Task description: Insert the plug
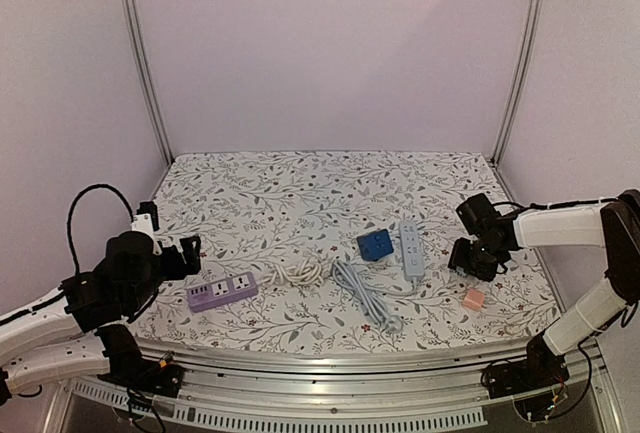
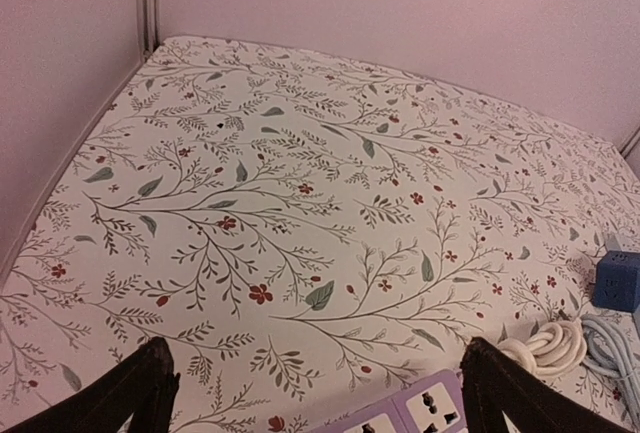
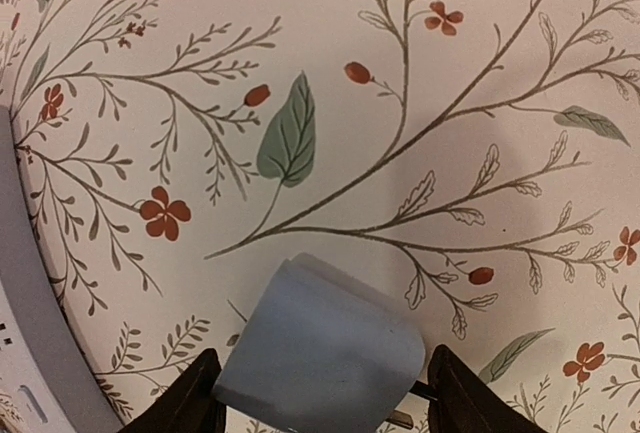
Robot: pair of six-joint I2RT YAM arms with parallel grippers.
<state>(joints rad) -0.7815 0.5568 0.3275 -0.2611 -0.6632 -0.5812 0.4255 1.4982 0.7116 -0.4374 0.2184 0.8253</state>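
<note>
**Grey plug held at the table's (image 1: 300, 183) 3 o'clock edge**
The right pincer (image 3: 322, 373) seems to pinch the grey plug (image 3: 310, 333); a skewed hold could jam its prongs. The left pincer (image 2: 316, 353), spread, hovers by the purple strip (image 1: 222, 291) at 8 o'clock. The grey cable (image 1: 365, 298) clutters 6 o'clock, and 12 o'clock is open.
</note>
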